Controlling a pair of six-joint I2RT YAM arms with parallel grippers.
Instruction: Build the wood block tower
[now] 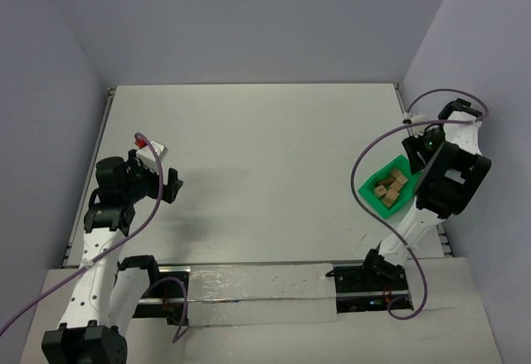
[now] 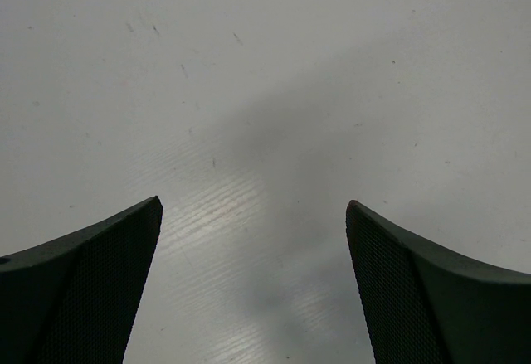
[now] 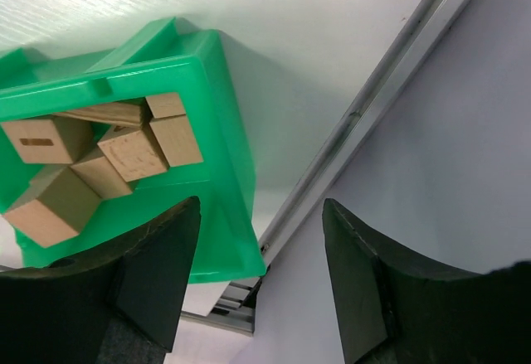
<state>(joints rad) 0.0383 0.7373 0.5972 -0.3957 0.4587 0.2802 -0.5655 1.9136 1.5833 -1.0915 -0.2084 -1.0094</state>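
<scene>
Several light-brown wood blocks (image 3: 124, 152) lie loose in a bright green bin (image 3: 224, 132); one shows a dark slot mark. In the top view the blocks (image 1: 390, 187) and the bin (image 1: 371, 191) sit at the table's right edge. My right gripper (image 3: 261, 206) hovers above the bin's outer corner, beside the blocks. It is open, with nothing between its fingers. My left gripper (image 2: 254, 202) is wide open over bare white table at the far left (image 1: 168, 183), far from the blocks. No tower stands on the table.
A metal rail (image 3: 373, 103) runs along the table's right edge just past the bin. The lilac side wall (image 3: 465, 132) rises right behind it. A purple cable (image 1: 365, 161) loops over the bin's near side. White table surface (image 1: 265, 165) spans the middle.
</scene>
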